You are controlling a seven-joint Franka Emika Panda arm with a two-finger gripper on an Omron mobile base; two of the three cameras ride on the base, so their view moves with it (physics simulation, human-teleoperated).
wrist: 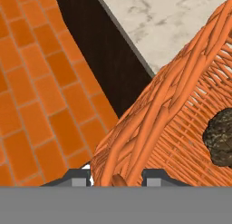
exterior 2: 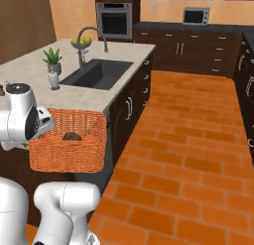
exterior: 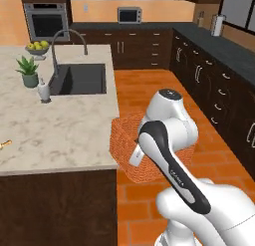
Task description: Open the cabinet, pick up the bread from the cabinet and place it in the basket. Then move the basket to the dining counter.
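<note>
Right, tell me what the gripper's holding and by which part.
The gripper holds the basket by its woven rim, one finger on each side of the wall; the bread lies inside.

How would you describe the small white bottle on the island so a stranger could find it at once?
Start at the large island with the beige marbled stone top and find its dark built-in sink. At the sink's left edge, just in front of the green spiky plant in a grey pot, stands the small white bottle. Its neighbours are green or yellow; it alone is white.

basket point(wrist: 167, 114) rim between jaws, bread point(wrist: 221, 137) inside
</note>
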